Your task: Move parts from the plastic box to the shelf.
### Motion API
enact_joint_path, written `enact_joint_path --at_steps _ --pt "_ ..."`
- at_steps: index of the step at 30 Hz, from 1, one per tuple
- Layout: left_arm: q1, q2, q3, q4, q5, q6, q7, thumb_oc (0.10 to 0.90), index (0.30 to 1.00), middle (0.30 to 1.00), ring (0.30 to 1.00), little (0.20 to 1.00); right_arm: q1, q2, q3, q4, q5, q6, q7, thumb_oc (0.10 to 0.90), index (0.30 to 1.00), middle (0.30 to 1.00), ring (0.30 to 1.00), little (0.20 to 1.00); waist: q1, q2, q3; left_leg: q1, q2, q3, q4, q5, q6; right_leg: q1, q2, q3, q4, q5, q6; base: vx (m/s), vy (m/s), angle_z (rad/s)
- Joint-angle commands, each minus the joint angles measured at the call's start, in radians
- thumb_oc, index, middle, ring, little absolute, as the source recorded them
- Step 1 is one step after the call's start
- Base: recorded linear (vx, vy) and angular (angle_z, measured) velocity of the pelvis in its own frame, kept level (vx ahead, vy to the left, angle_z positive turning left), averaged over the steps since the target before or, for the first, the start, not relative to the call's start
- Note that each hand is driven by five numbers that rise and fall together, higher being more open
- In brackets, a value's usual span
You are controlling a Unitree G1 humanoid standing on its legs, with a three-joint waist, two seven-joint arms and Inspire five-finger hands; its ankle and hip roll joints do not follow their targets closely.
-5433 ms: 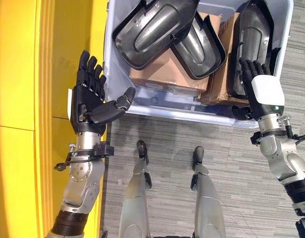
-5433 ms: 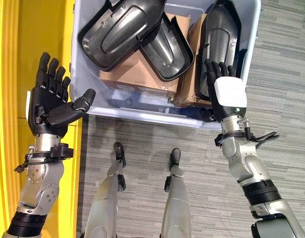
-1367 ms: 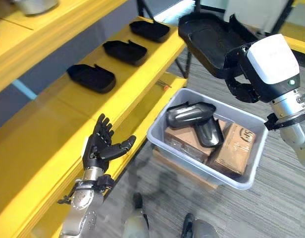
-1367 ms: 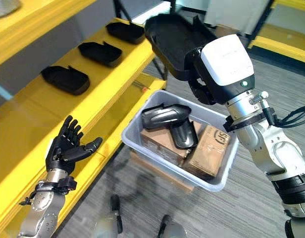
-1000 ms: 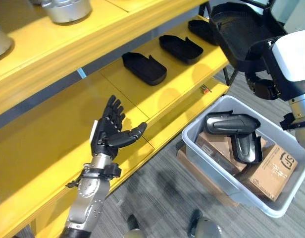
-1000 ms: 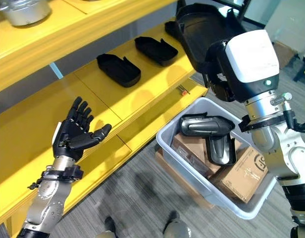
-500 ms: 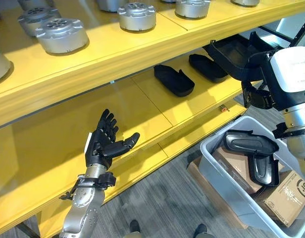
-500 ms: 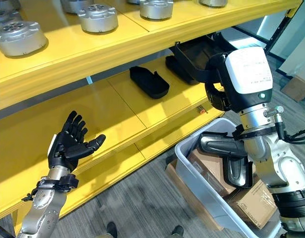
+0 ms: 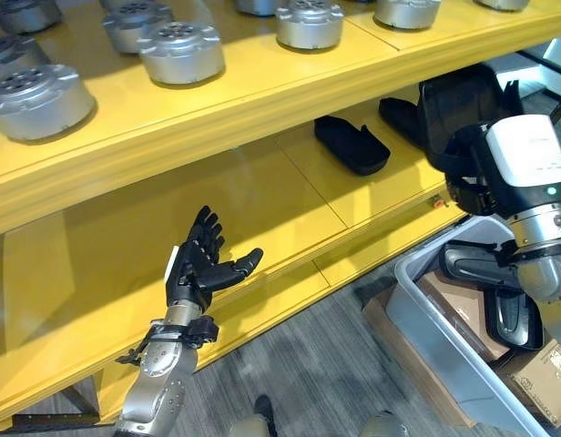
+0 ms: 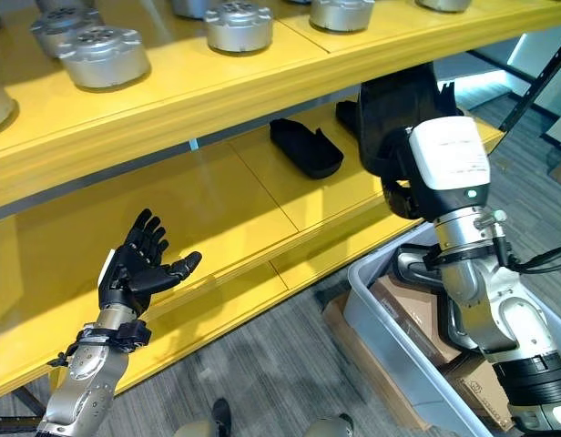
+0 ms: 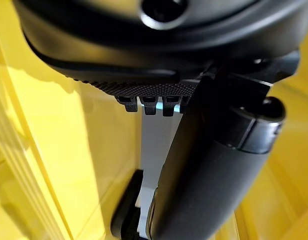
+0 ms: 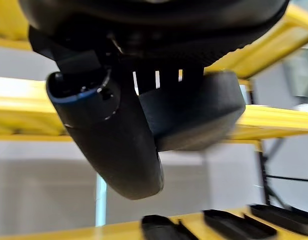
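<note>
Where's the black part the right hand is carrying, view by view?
Left eye view: black part at right, upright above the right hand, before the lower shelf.
Right eye view: right of centre, above the hand's white cover.
Right wrist view: centre right, behind the curled fingers.
Left wrist view: looks past the left hand; I can't match it here.
Shared landmark: the yellow shelf.

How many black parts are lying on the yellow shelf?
3, in a row on the lower shelf: first black part, second black part half behind the held part in the right hand, third black part beyond, seen from the right wrist.
</note>
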Motion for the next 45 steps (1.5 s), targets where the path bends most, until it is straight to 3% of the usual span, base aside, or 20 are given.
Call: enact_joint_path --at_steps 1,4,8,14,17,22,26,30,33,37,45 --pt "-0.08 0.038 0.003 -0.117 0.005 -0.107 -0.032 0.9 1.0 1.0 1.0 1.0 -0.213 -0.051 -0.063 -0.041 -0.001 -0.003 -0.082 0.4 0.3 0.3 0.3 0.3 -0.021 -0.025 -0.005 0.108 -0.062 -0.067 -0.058 -0.081 0.0 -0.028 0.002 0.145 -0.156 0.162 0.091 0.06 -0.137 0.87" --pt "-0.092 0.034 -0.001 -0.109 0.002 -0.114 -0.021 0.9 1.0 1.0 1.0 1.0 -0.227 -0.061 -0.058 -0.032 -0.002 -0.001 -0.086 0.4 0.3 0.3 0.3 0.3 -0.018 -0.044 -0.008 0.091 -0.055 -0.106 -0.032 -0.091 -0.022 -0.009 0.006 0.174 -0.231 0.155 0.107 0.05 -0.297 1.26" --pt "-0.089 0.021 0.012 -0.108 0.007 -0.11 -0.015 0.9 1.0 1.0 1.0 1.0 -0.208 -0.06 -0.082 -0.045 0.022 -0.018 -0.087 0.4 0.3 0.3 0.3 0.3 -0.004 -0.071 -0.036 0.073 -0.025 -0.153 -0.021 -0.081 -0.056 0.062 0.008 0.122 -0.252 0.065 0.113 0.04 -0.264 0.64" --pt "-0.032 -0.006 0.035 -0.102 0.002 -0.098 -0.004 0.9 1.0 1.0 1.0 1.0 -0.249 -0.059 -0.053 -0.053 0.057 -0.032 -0.088 0.4 0.3 0.3 0.3 0.3 0.018 -0.093 -0.069 0.112 0.097 -0.184 -0.106 -0.016 -0.114 0.082 0.101 0.066 -0.21 -0.029 0.073 0.04 -0.314 0.25" --pt "-0.009 -0.013 0.041 -0.106 0.001 -0.094 -0.005 0.9 1.0 1.0 1.0 1.0 -0.279 -0.071 -0.028 -0.061 0.062 -0.042 -0.094 0.4 0.3 0.3 0.3 0.3 0.02 -0.089 -0.076 0.131 0.142 -0.179 -0.137 0.008 -0.125 0.072 0.141 0.053 -0.169 -0.066 0.051 0.01 -0.248 0.05" --pt "0.011 -0.02 0.05 -0.107 0.004 -0.097 0.004 0.9 1.0 1.0 1.0 1.0 -0.338 -0.087 0.02 -0.07 0.055 -0.05 -0.1 0.4 0.3 0.3 0.3 0.3 0.034 -0.08 -0.077 0.143 0.18 -0.181 -0.155 0.046 -0.134 0.068 0.19 0.036 -0.127 -0.109 0.018 -0.01 -0.197 -0.04" --pt "0.006 -0.023 0.035 -0.107 -0.004 -0.097 0.004 0.9 1.0 1.0 1.0 1.0 -0.371 -0.098 0.046 -0.064 0.062 -0.052 -0.105 0.4 0.3 0.3 0.3 0.3 0.038 -0.077 -0.064 0.104 0.166 -0.165 -0.099 0.074 -0.136 0.096 0.187 -0.006 -0.135 -0.119 0.001 -0.03 -0.115 0.04" --pt "0.002 -0.017 0.024 -0.105 -0.015 -0.091 -0.007 0.9 1.0 1.0 1.0 1.0 -0.378 -0.096 0.048 -0.062 0.049 -0.04 -0.101 0.4 0.3 0.3 0.3 0.3 0.039 -0.081 -0.039 0.07 0.158 -0.079 -0.045 0.07 -0.115 0.102 0.161 -0.062 -0.112 -0.118 0.001 -0.05 -0.043 0.33" --pt "0.016 -0.007 0.028 -0.102 -0.013 -0.091 -0.006 0.9 1.0 1.0 1.0 1.0 -0.391 -0.056 0.076 -0.061 0.056 -0.041 -0.088 0.4 0.3 0.3 0.3 0.3 0.049 -0.061 -0.051 0.093 0.158 -0.074 -0.07 0.048 -0.115 0.106 0.152 -0.069 -0.098 -0.123 0.009 0.06 0.036 0.3" --pt "0.018 0.012 0.029 -0.116 -0.011 -0.089 -0.011 0.9 1.0 1.0 1.0 1.0 -0.423 -0.018 0.118 -0.044 0.088 -0.04 -0.06 0.4 0.3 0.3 0.3 0.3 0.064 -0.052 -0.043 0.082 0.124 -0.083 -0.047 0.017 -0.108 0.118 0.116 -0.079 -0.083 -0.128 0.021 0.06 0.062 0.16" --pt "0.013 0.04 0.01 -0.126 -0.034 -0.094 -0.016 0.9 1.0 1.0 1.0 1.0 -0.512 0.021 0.206 0.06 0.123 -0.011 -0.032 0.4 0.3 0.3 0.3 0.3 0.112 -0.013 0.001 0.003 0.074 -0.122 0.002 0.008 -0.111 0.103 0.067 -0.126 -0.05 -0.145 0.021 0.0 0.043 0.19"
